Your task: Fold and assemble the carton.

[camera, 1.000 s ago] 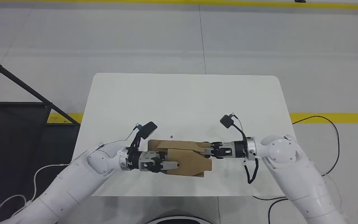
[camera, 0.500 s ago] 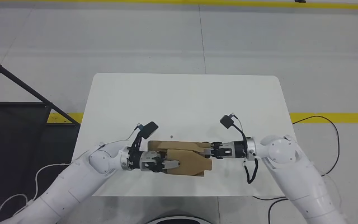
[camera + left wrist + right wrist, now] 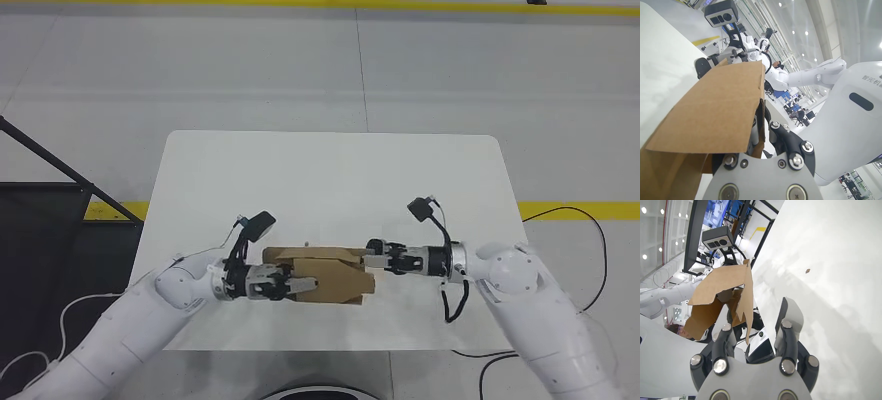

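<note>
two pincers sit at opposite ends of one brown corrugated cardboard carton (image 3: 330, 280). the carton is partly formed and lies lengthwise between my arms, over the front part of the white rectangular table (image 3: 330, 180). i cannot tell whether its underside touches the surface.

left pincer (image 3: 292, 288): located at the carton's left end. the jaws are closed onto a cardboard wall at that end. in the left wrist view, the carton (image 3: 715, 106) extends away from the pincer. one broad flat panel covers one finger, and the cut edge of a second wall runs down between the jaws.

right pincer (image 3: 368, 260): located at the carton's right end. in the right wrist view, the right pincer (image 3: 755, 306) is spread wide and has hold of nothing. one of its fingers (image 3: 789, 313) stands clear over bare table. the other reaches toward the gaping end of the carton (image 3: 725, 285). a loose, jagged flap of the carton hangs in the gap between the two fingers.

one small brown scrap (image 3: 807, 271) lies on the table, apart from the carton.
</note>
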